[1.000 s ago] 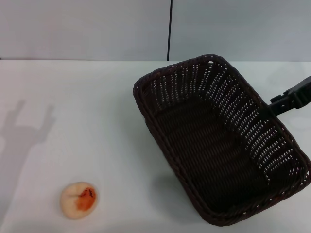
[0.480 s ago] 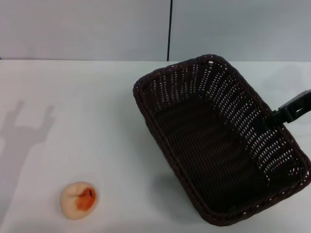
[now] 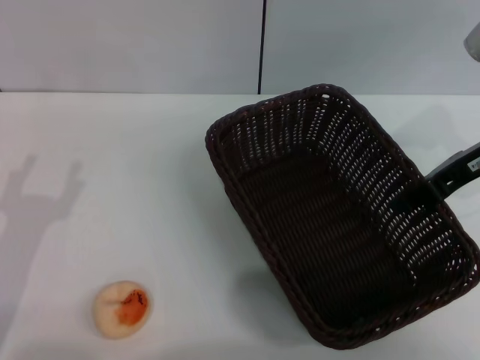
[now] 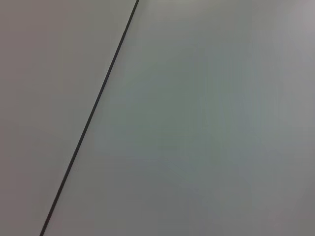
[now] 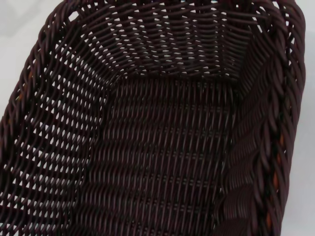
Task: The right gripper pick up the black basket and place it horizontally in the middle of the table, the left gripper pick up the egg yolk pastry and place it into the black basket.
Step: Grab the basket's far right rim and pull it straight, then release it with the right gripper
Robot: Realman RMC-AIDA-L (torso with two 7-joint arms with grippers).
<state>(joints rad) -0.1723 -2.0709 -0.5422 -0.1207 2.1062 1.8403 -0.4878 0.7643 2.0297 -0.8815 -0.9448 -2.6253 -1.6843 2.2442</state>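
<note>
Right gripper (image 3: 433, 185) at the black basket's (image 3: 330, 225) right long wall; whether its jaw is apart or clamped cannot be told.

In the head view the right gripper reaches in from the right edge and meets the rim of the basket's right-hand side, its tip dark against the weave, so contact looks likely but the grip itself is hidden. The basket sits on the right half of the table (image 3: 135, 187), turned diagonally, open side up and with nothing inside; the right wrist view looks straight into its dark woven floor and openwork walls (image 5: 162, 147). The egg yolk pastry (image 3: 121, 308) lies well apart near the table's front left, orange patch upward. The left gripper is out of view.
</note>
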